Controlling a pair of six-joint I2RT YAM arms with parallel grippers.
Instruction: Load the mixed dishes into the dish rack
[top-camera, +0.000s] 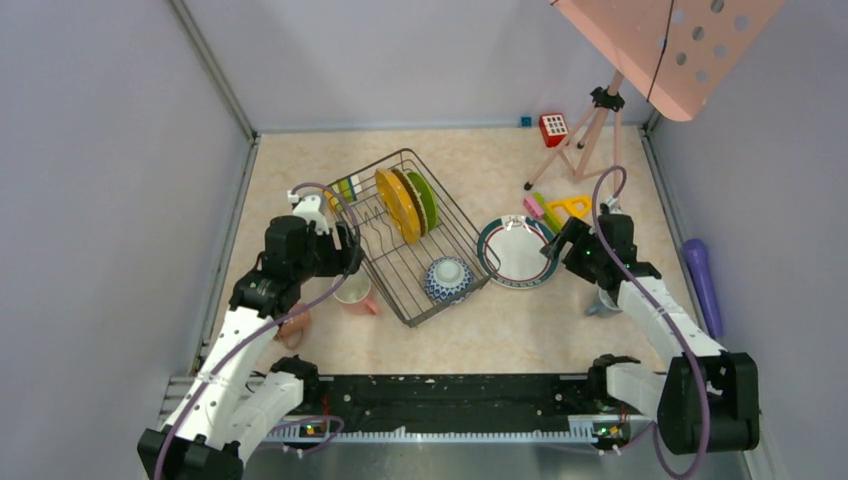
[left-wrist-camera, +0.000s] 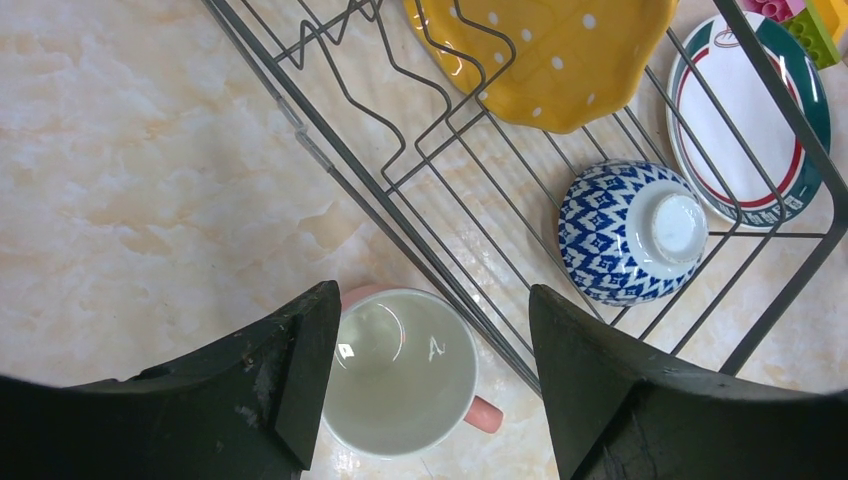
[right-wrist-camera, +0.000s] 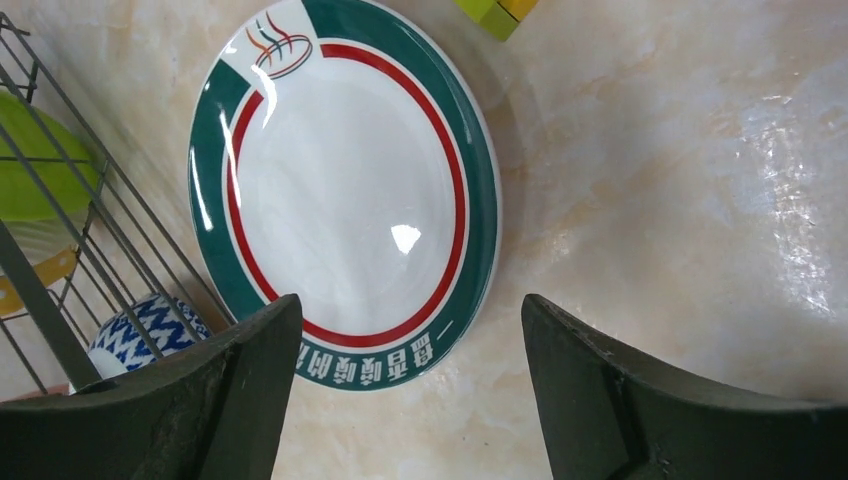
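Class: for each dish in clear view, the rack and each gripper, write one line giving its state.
rack, holds three plates and a bowl
yellow plate, on edge in rack
green plate, on edge in rack
bowl, upside down in rack
white plate, flat on table
pink mug, upright, empty, on table
left gripper, open over pink mug
right gripper, open over white plate

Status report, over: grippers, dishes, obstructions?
Left gripper open over pink mug beside dish rack. Right gripper open over white plate. Bowl, yellow plate, green plate racked. Blocks beside plate.

White-linked arms (top-camera: 235, 345) with black joints carry purple cables (top-camera: 596, 205) (gripper fingers (left-wrist-camera: 270, 390) black, scuffed).
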